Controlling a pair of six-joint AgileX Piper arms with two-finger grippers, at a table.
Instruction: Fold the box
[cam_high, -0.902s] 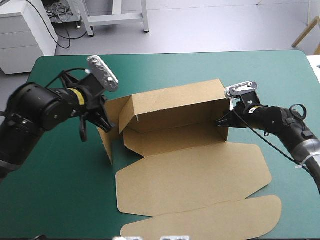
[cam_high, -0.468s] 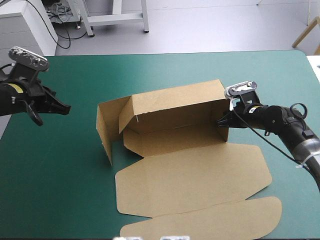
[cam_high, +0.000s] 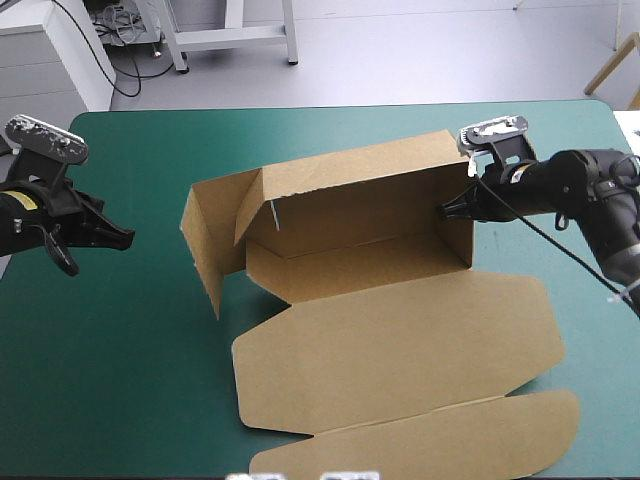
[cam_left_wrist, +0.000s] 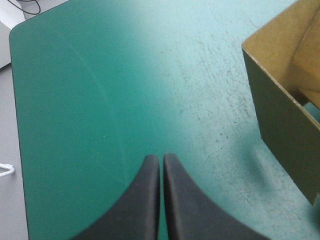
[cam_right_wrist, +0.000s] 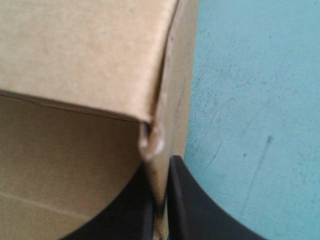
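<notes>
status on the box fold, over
Left gripper shut, empty, over teal-green cover, clear of the box. Right gripper shut on the box's right end wall. Back wall up, lid flat. Nothing in the way.

Lab: white cabinet (cam_high: 45, 60), loose floor cables (cam_high: 112, 30)

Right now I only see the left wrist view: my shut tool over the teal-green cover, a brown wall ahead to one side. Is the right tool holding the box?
Observer: Yes, the right tool is shut on the box, pinching its right end at the far corner.
Operator: Is the lid raised?
Observer: No, the lid lies flat on the cover, toward the table's near edge.
Operator: Is the long far wall up?
Observer: Yes, the far wall stands upright along the base.
</notes>
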